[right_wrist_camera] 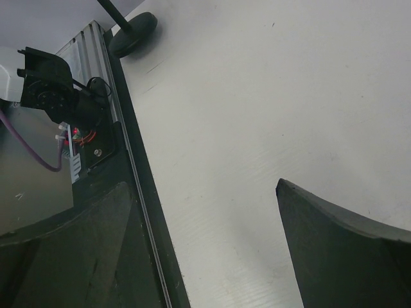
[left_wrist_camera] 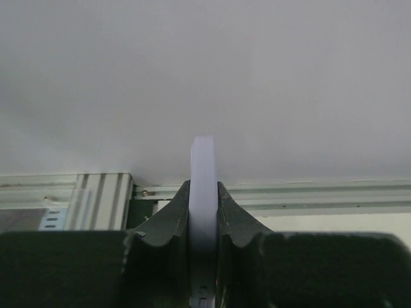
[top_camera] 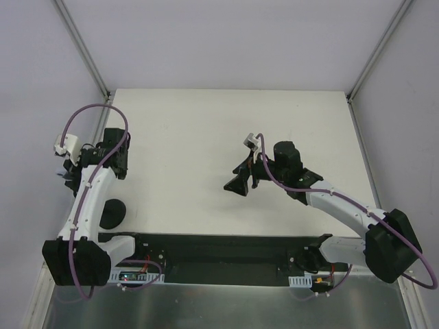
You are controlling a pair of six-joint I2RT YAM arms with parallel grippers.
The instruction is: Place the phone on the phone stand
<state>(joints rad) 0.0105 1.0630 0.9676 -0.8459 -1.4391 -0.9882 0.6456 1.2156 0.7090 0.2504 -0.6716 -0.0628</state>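
My left gripper (left_wrist_camera: 203,187) is shut on the phone (left_wrist_camera: 203,160), seen edge-on as a pale white strip standing up between the two black fingers. In the top view this gripper (top_camera: 66,173) is at the far left of the table, raised, and little of the phone shows there. The phone stand (top_camera: 113,213) shows its black disc base near the front left, partly behind my left arm. It also shows in the right wrist view (right_wrist_camera: 133,33), its post running out of frame. My right gripper (top_camera: 238,176) hangs open and empty over the table's middle (right_wrist_camera: 202,186).
The white table (top_camera: 206,130) ends at a black rail (top_camera: 219,250) along the front edge, with the arm bases and wiring there. Grey enclosure walls and metal corner posts (top_camera: 82,48) close in the back and sides.
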